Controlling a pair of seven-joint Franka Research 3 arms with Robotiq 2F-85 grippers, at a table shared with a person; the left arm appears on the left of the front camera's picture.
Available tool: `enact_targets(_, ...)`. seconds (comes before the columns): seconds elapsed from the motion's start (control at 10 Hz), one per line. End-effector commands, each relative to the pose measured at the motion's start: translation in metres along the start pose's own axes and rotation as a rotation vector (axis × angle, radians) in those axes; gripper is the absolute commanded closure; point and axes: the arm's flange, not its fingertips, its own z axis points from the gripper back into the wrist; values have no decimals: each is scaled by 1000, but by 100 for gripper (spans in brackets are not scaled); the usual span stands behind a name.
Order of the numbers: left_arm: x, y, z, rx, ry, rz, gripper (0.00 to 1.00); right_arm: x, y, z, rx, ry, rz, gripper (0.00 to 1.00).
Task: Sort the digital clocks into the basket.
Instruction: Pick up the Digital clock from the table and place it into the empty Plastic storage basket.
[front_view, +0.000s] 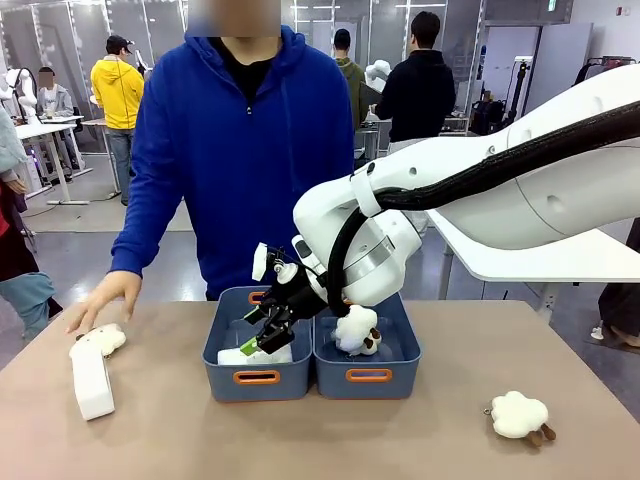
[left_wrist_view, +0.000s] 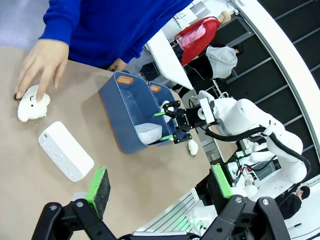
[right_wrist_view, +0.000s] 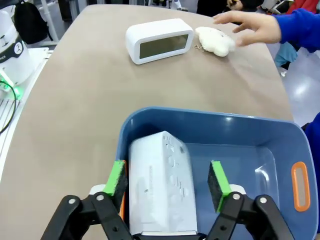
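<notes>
Lying in blue basket (right_wrist_view: 235, 131): rect. clock (right_wrist_view: 160, 187)

Clock (front_view: 272, 355) half hidden behind basket (front_view: 228, 378) wall.

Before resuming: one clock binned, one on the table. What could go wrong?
1. The open right hand straddles the binned clock inside the basket; lifting out could snag clock or wall.
2. The other clock lies beside a plush sheep touched by the person's hand; a reach there could meet that hand.
</notes>
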Motion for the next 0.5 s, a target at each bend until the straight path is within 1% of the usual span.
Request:
enact_targets(0.0, 2, -2, 0, -21, -13, 1, 0, 4, -4, 0, -30, 13, -21, 0)
enact_targets(0.2, 2, -2, 0, -21, -13, 1, 0, 5, 4, 17, -31, -1, -34, 0)
enact_targets(0.3, 2, -2, 0, -21, -13, 1, 0, 1, -3, 3, -15, 2, -1, 0)
enact_targets(0.4, 2, -2, 0, -21, -13, 1, 0, 1, -3, 3, -15, 2, -1, 0)
